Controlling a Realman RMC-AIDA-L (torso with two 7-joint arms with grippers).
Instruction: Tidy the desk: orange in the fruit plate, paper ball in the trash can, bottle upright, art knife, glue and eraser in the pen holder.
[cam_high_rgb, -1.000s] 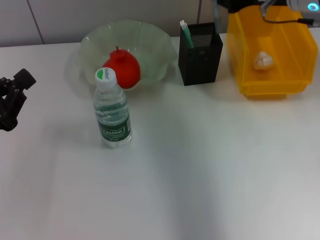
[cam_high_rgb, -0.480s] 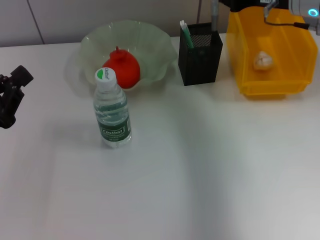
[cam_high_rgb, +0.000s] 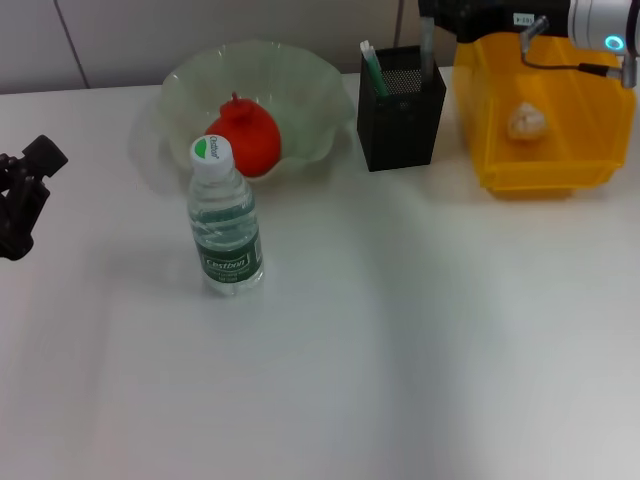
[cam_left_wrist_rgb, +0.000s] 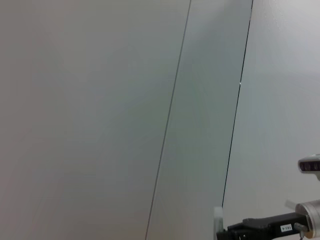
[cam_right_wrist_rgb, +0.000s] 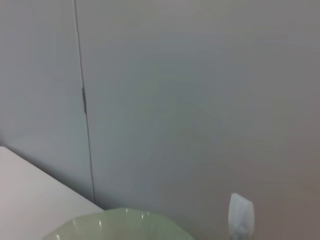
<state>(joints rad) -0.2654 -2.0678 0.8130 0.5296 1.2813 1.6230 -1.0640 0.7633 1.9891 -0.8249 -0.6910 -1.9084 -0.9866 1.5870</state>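
The square black mesh pen holder (cam_high_rgb: 401, 108) stands between the pale green ruffled fruit plate (cam_high_rgb: 300, 85) and the bright yellow trash can (cam_high_rgb: 545, 115) in the head view, the right gripper (cam_high_rgb: 428, 30) above it pinching a slim grey stick, the left gripper (cam_high_rgb: 22, 195) parked at the table's left edge, its grip unreadable. The left wrist view shows wall panels and the right gripper (cam_left_wrist_rgb: 220, 231) far off. The right wrist view shows the plate's rim (cam_right_wrist_rgb: 120, 220) beneath a wall.

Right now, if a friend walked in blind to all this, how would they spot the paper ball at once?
Start at the big yellow trash can at the table's far right corner, beside the black mesh pen holder. Inside it lies the paper ball, a small crumpled off-white wad. It is the only thing seen in the bin, and far paler than the orange.
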